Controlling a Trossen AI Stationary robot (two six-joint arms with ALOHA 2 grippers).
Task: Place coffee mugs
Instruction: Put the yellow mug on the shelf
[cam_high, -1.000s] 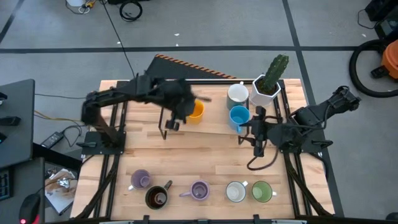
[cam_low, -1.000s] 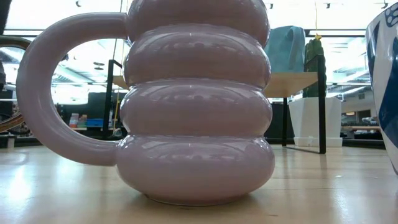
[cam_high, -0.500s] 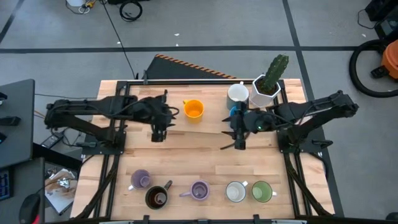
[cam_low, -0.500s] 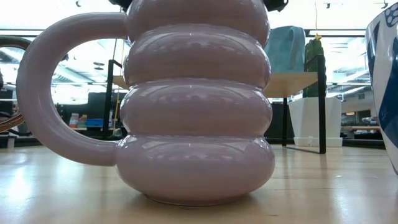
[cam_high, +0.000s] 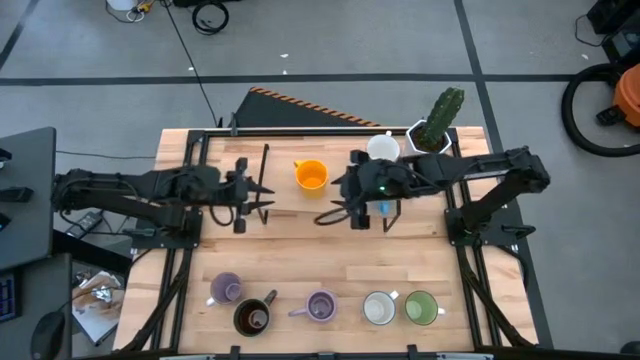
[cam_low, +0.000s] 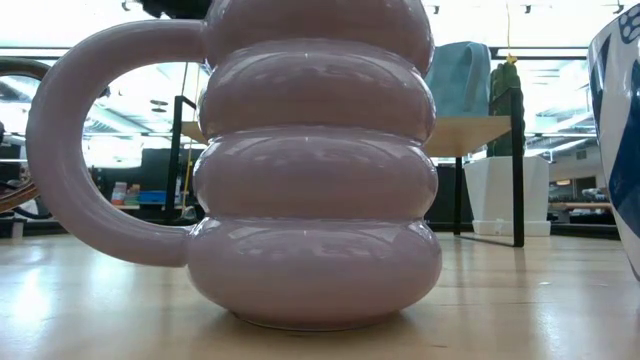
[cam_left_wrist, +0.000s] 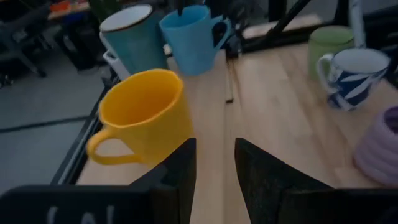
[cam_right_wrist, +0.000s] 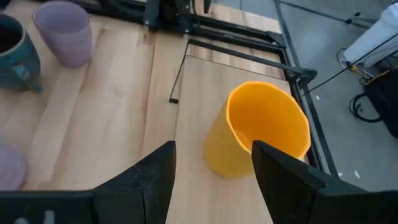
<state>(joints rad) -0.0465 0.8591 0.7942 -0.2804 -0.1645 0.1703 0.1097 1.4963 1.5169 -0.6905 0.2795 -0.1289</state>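
The orange mug (cam_high: 311, 176) stands upright on its base at the far middle of the table, between both grippers. My left gripper (cam_high: 258, 192) is open to its left, and its wrist view shows the orange mug (cam_left_wrist: 143, 118) just ahead. My right gripper (cam_high: 348, 195) is open to its right, facing the orange mug (cam_right_wrist: 258, 130). A white mug (cam_high: 382, 147) stands by the cactus pot. The blue mug (cam_left_wrist: 193, 40) is mostly hidden under my right arm in the high view. Along the near edge stand a lavender mug (cam_high: 225, 289), a dark brown mug (cam_high: 252, 316), a second lavender mug (cam_high: 320, 306), a white mug (cam_high: 379, 309) and a green mug (cam_high: 421, 307).
The white pot with the cactus (cam_high: 430, 135) stands at the far right corner. The table's middle strip (cam_high: 300, 250) between the far mugs and the near row is bare wood. The ringed lavender mug (cam_low: 315, 170) fills the low view.
My left gripper has drawn back from beside the orange mug toward the table's left and come lower. My right gripper has travelled from the right side toward the left, up to the orange mug. The orange mug has stayed where it was.
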